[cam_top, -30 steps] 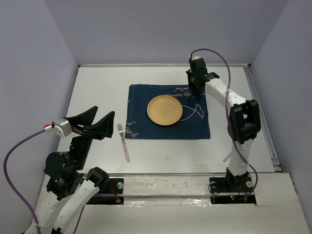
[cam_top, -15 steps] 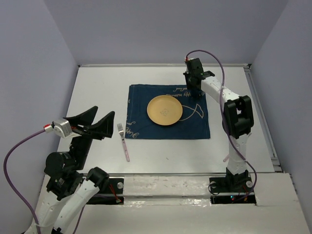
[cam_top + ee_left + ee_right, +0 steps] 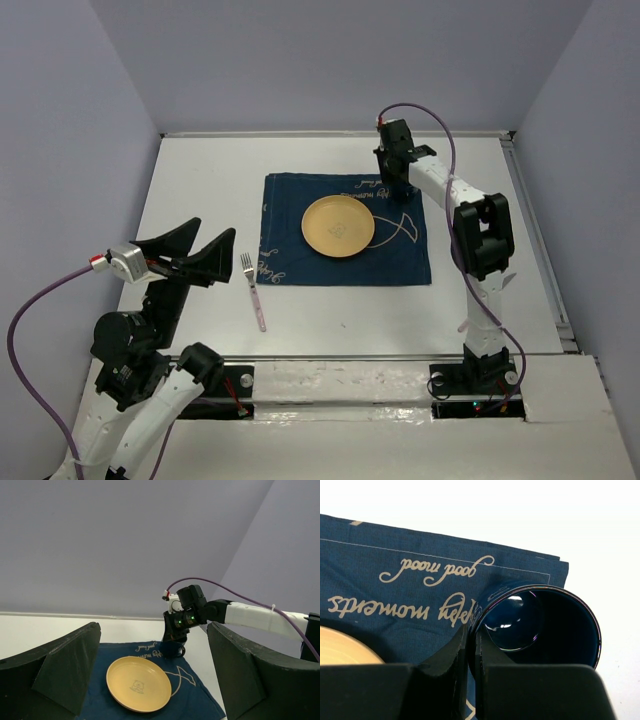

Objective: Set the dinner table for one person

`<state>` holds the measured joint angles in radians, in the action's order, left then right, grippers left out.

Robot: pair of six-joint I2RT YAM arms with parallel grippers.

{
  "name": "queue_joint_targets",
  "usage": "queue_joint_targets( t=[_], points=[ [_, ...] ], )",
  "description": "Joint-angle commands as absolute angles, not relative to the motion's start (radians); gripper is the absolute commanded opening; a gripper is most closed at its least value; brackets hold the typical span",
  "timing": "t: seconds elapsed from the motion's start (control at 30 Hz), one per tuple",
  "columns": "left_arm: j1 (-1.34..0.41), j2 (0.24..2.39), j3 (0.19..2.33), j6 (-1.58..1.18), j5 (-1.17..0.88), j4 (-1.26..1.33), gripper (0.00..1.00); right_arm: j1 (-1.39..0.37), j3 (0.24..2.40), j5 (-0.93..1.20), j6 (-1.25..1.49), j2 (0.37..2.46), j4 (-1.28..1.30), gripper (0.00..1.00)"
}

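Note:
The white dinner table carries a dark blue mat with white script. A yellow plate sits in the mat's middle and also shows in the left wrist view. A fork with a pink handle lies on the table left of the mat. My right gripper is shut on the rim of a dark blue mug, one finger inside and one outside, at the mat's far right corner. The mug stands upright at or just above the mat. My left gripper is open and empty, raised at the near left.
Grey walls enclose the table on the left, far and right sides. A metal rail runs along the table's right edge. Both arm bases stand at the near edge.
My right arm has shifted slightly left and its elbow has swung in, with the mug still in the gripper. The left arm, plate and fork have not moved.

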<state>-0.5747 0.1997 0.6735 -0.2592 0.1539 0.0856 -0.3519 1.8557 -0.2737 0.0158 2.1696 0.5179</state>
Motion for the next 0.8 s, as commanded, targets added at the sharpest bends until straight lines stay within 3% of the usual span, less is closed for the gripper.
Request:
queue_joint_targets(
  t=[0.0,0.1,0.17,0.37,0.47,0.6,0.77],
  points=[
    [-0.574,0.212,0.669,-0.242,0.144,0.135,0.99,-0.345,1.910,-0.322,0.029,2.169,0.472,0.08],
    [-0.572,0.212,0.669,-0.242,0.146,0.133,0.99,-0.345,1.893,-0.367,0.055,2.160,0.471,0.42],
    [-0.572,0.212,0.669,-0.244,0.144,0.133,0.99,-0.345,1.885,-0.359,0.072,2.143,0.469,0.50],
    [-0.572,0.203,0.669,-0.242,0.152,0.133,0.99,-0.354,1.823,-0.246,0.135,1.982,0.463,0.52],
    [-0.572,0.201,0.669,-0.241,0.166,0.130,0.99,-0.399,1.686,-0.192,0.201,1.884,0.393,0.52],
    [-0.571,0.207,0.672,-0.238,0.204,0.121,0.99,-0.602,1.408,-0.176,0.293,1.701,0.267,0.52],
    [-0.560,0.215,0.675,-0.242,0.293,0.103,0.99,-0.889,1.292,-0.188,0.414,1.704,0.129,0.52]
  ],
)
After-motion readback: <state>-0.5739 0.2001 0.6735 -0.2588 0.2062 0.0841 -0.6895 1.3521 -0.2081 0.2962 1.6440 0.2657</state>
